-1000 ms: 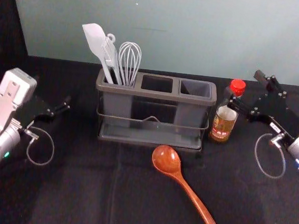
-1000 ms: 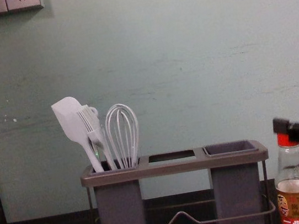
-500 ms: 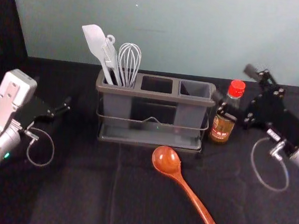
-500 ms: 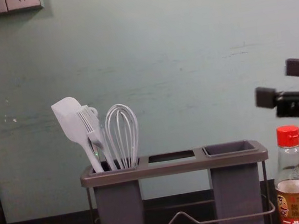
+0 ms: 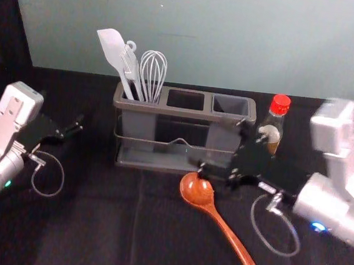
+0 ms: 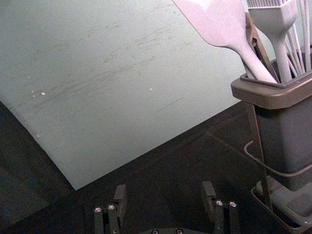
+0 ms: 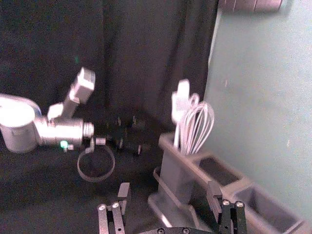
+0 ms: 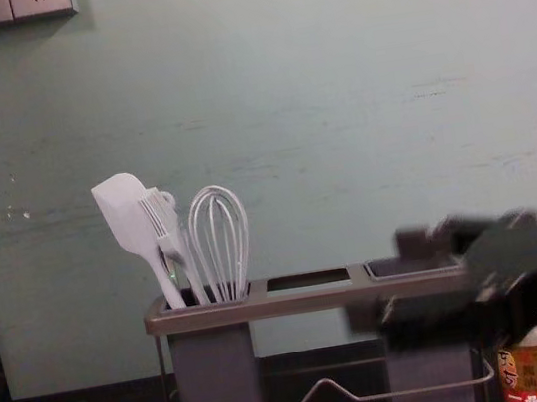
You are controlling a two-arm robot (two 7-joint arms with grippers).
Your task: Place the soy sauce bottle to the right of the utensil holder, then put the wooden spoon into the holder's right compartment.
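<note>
Right gripper (image 5: 223, 147), jaws spread, hovers before the utensil holder (image 5: 135, 106), upright soy sauce bottle (image 5: 280, 105) just right of it, wooden spoon (image 5: 197, 190) near; left gripper (image 5: 64, 110), also spread, left.

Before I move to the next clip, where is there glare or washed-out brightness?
Head view: glints on the wooden spoon, glare on the right arm; left wrist view: washed-out spatula; right wrist view: bright left arm; chest view: evenly lit wall.
</note>
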